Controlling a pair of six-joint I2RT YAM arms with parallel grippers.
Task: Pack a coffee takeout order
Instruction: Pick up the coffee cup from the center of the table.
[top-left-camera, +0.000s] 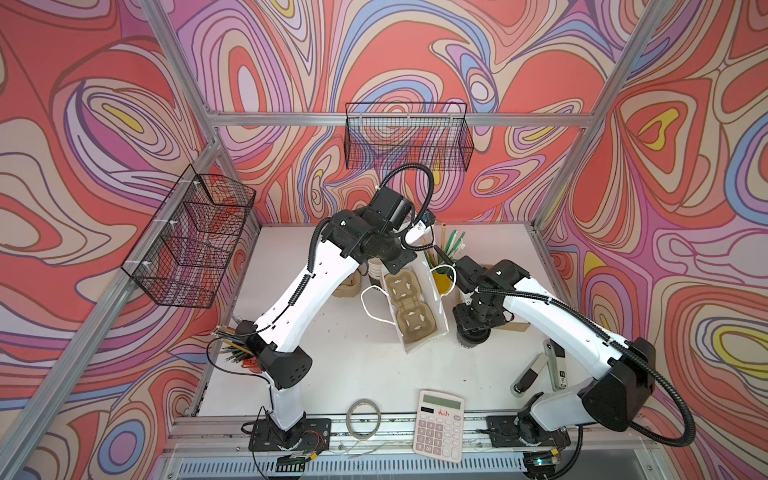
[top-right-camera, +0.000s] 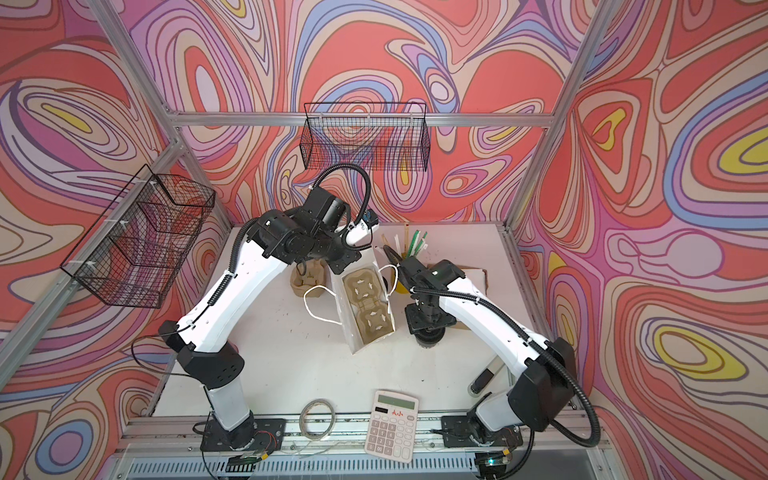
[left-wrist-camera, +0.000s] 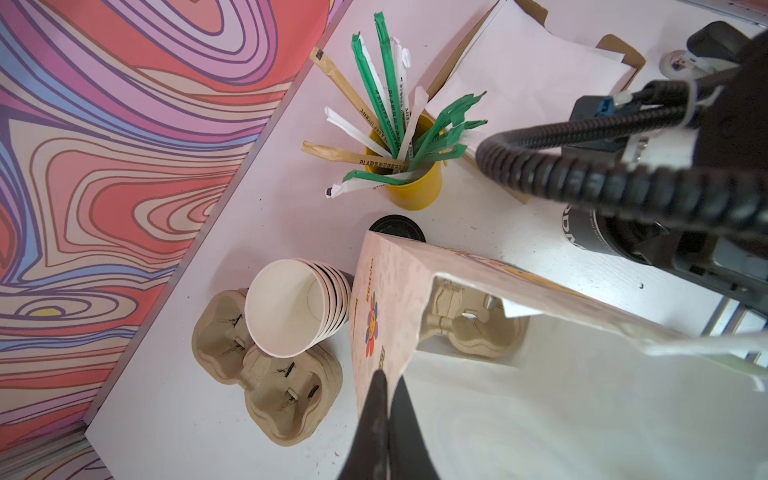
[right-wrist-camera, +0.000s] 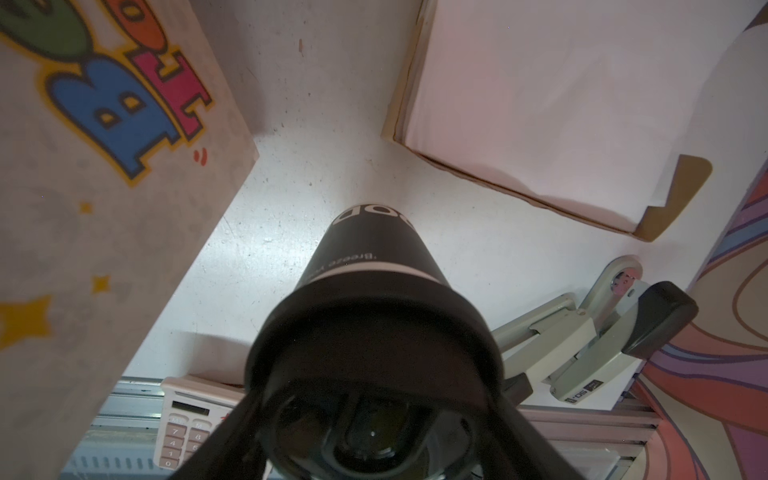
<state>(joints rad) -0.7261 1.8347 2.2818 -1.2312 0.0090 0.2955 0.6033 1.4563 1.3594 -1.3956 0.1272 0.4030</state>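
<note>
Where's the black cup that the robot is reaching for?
In the right wrist view the black lidded cup is between the right gripper's open fingers, close beside the white printed paper bag; in both top views it is on the bag's right.

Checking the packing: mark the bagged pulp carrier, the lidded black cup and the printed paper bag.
pulp carrier (top-left-camera: 406, 302): a top view, its middle bridge.
lidded black cup (right-wrist-camera: 368, 253): right wrist view, side wall.
printed paper bag (left-wrist-camera: 374, 291): left wrist view, printed side wall.

One bag (left-wrist-camera: 386, 291); one calculator (top-left-camera: 439, 426); one yellow pot (left-wrist-camera: 415, 189).
</note>
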